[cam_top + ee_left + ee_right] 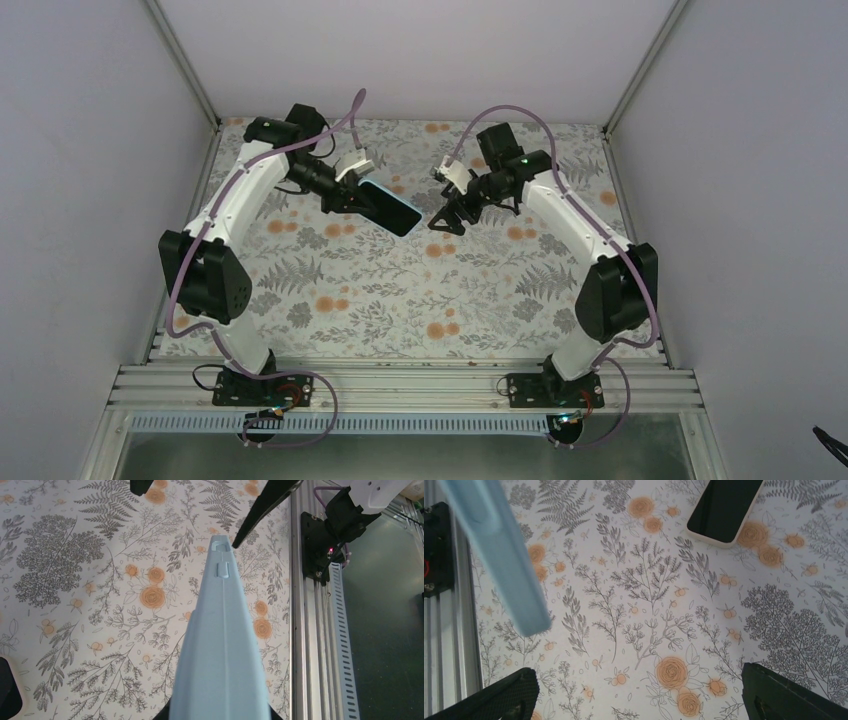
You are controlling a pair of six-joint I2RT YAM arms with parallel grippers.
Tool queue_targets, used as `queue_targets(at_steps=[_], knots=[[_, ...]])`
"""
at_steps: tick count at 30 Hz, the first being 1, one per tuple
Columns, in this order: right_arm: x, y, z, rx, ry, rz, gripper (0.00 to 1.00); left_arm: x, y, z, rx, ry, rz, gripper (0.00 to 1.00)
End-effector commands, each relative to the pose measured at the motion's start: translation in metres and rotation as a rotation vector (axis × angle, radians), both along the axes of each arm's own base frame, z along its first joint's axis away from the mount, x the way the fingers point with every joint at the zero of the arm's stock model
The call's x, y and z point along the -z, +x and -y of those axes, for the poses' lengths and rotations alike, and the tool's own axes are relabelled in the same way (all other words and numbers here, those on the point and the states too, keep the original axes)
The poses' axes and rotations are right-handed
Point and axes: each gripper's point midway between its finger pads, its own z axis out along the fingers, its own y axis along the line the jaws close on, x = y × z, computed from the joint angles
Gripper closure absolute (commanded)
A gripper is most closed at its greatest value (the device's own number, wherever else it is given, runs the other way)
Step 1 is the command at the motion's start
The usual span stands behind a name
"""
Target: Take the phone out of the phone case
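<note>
Item: blue phone case [390, 208], held above the table at upper centre of the overhead view, clenched at one end by the left gripper [345, 197]; whether it is empty cannot be told. Right gripper [443, 222]: spread wide, empty, just beside the case's free end. A dark-screened, pale-rimmed phone [724, 507] lies on the table [400, 300], upper right of the right wrist view. Hazard: an off-centre pinch there might lever the case from its one-ended hold and drop it.

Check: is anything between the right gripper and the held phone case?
Nothing visible does. The open right gripper faces the free end of the phone case, which the left gripper holds aloft; only air lies between.
</note>
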Motion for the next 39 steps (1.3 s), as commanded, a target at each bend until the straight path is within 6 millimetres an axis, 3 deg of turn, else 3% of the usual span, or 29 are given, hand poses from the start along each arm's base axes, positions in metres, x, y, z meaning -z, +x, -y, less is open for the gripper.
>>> queue_targets(at_steps=[1,4,10,27,39], knots=[[-0.024,-0.008,-0.006,-0.035,0.07,0.024,0.02,-0.015,0.005,0.007,0.026,-0.073,0.036,0.98],[-0.03,-0.007,-0.01,-0.043,0.092,0.022,0.02,-0.018,0.006,0.008,0.024,-0.082,0.033,0.98],[-0.019,0.007,-0.015,-0.019,0.083,0.004,0.05,-0.019,0.007,0.01,0.027,-0.096,0.025,0.98],[-0.013,0.037,-0.015,0.058,0.041,0.055,0.07,-0.023,-0.002,0.011,0.039,-0.117,0.025,0.98],[-0.023,0.078,-0.011,0.146,-0.021,0.144,0.07,-0.029,-0.024,0.012,0.074,-0.148,0.041,0.98]])
